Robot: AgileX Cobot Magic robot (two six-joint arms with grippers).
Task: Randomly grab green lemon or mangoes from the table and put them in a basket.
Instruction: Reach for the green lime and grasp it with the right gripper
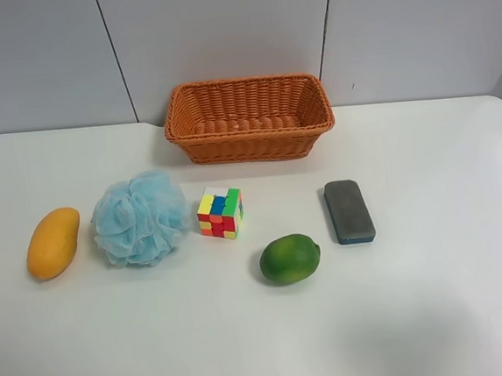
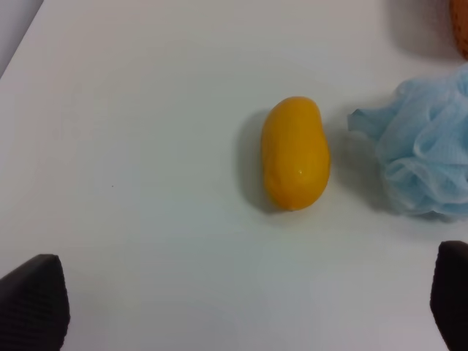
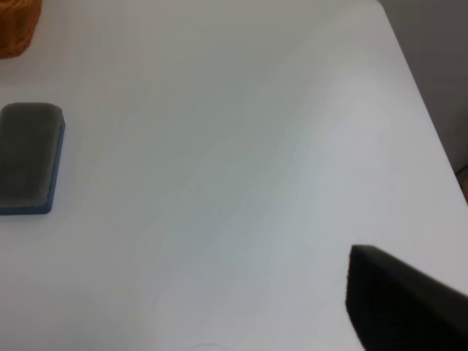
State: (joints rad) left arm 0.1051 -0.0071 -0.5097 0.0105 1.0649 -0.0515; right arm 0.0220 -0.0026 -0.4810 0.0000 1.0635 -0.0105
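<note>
The yellow-orange mango point(image 1: 54, 243) lies at the exterior high view's left on the white table point(image 1: 438, 312). It also shows in the left wrist view point(image 2: 295, 153), lying ahead of my open, empty left gripper point(image 2: 245, 259), whose two dark fingertips point(image 2: 33, 300) stand wide apart. The green lemon point(image 1: 290, 258) lies near the table's middle front. The orange-brown wicker basket point(image 1: 248, 118) stands at the back, with nothing showing inside. Of my right gripper only one dark finger point(image 3: 398, 303) shows, over bare table, holding nothing. No arm shows in the exterior high view.
A light blue mesh bath puff point(image 1: 140, 219) lies just beside the mango, also in the left wrist view point(image 2: 424, 157). A coloured puzzle cube point(image 1: 220, 213) sits in the middle. A grey eraser block point(image 1: 349, 211) lies right of the lemon, also in the right wrist view point(image 3: 28, 157).
</note>
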